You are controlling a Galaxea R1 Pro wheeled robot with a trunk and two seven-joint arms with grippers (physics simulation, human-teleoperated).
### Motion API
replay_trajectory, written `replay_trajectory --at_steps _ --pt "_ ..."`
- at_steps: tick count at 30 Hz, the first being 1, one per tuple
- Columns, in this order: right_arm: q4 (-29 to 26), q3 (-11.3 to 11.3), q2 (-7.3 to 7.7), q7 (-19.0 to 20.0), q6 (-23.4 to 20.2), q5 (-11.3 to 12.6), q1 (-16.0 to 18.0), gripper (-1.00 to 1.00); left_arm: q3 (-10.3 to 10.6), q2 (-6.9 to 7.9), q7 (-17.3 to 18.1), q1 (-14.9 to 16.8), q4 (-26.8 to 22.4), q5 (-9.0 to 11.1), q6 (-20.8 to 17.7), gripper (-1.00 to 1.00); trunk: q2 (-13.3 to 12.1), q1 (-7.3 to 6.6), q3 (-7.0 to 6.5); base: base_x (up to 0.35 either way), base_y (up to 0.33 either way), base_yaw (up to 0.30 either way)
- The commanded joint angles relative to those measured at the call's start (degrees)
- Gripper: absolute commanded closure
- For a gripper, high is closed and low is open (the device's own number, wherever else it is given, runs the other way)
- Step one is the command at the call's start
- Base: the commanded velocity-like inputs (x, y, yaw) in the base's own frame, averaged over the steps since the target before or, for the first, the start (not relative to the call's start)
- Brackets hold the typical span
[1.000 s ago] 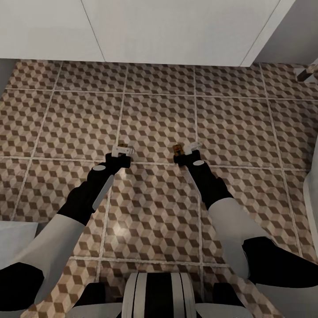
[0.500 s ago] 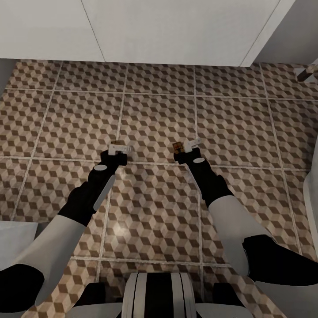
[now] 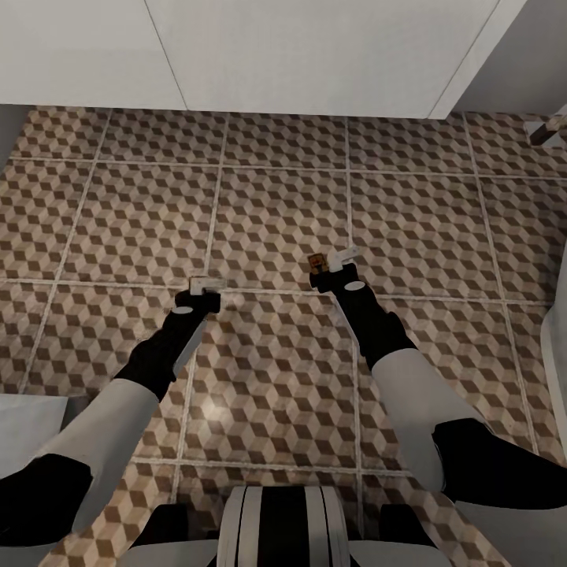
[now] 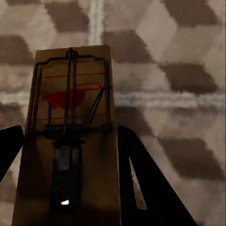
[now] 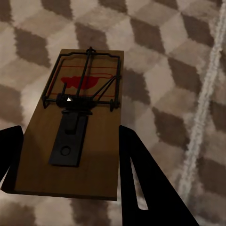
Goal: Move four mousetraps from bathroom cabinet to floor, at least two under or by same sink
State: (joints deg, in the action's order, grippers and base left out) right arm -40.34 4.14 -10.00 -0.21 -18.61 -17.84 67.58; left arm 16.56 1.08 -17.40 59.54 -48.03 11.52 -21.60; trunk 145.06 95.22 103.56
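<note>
My left gripper (image 3: pixel 206 285) hangs low over the bathroom floor (image 3: pixel 276 197), right at a grout line. It is shut on a tan mousetrap (image 4: pixel 70 94) with dark wire and a red mark, which the left wrist view shows between the dark fingers (image 4: pixel 141 179), very close to the tiles. My right gripper (image 3: pixel 335 266) is a little farther forward and is shut on a second mousetrap (image 3: pixel 316 262). In the right wrist view that trap (image 5: pixel 89 80) sits flat between the fingers (image 5: pixel 141 174), above the cube-pattern tiles. The cabinet is in view at the top of the head view.
A white vanity unit (image 3: pixel 276 55) runs along the far edge of the tiled floor. White fixtures stand at the near left (image 3: pixel 27 425) and the right edge (image 3: pixel 555 346). My base (image 3: pixel 276 528) is at the bottom of the head view.
My left arm has drawn back toward me and gone lower with its mousetrap. The right gripper has hardly moved.
</note>
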Motion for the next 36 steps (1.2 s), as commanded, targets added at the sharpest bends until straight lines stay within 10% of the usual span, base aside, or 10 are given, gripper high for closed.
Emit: replay_trajectory --at_steps 1,19,36 --pt "-0.1 0.1 0.0 0.0 -0.4 -0.3 0.0 1.0 0.1 -0.26 0.0 1.0 1.1 0.5 -1.0 1.0 0.0 -0.01 0.03 0.0 0.0 0.0" --pt "-0.1 0.3 0.0 0.0 -0.5 -0.4 0.0 1.0 0.1 -0.6 0.9 4.8 -4.7 0.1 -3.6 1.0 0.0 -0.01 0.03 0.0 0.0 0.0" --pt "1.1 0.2 0.0 -0.8 -2.6 -0.3 0.0 1.0 -0.3 -3.15 0.8 4.8 21.5 0.2 9.0 1.0 0.0 -0.01 0.03 0.0 0.0 0.0"
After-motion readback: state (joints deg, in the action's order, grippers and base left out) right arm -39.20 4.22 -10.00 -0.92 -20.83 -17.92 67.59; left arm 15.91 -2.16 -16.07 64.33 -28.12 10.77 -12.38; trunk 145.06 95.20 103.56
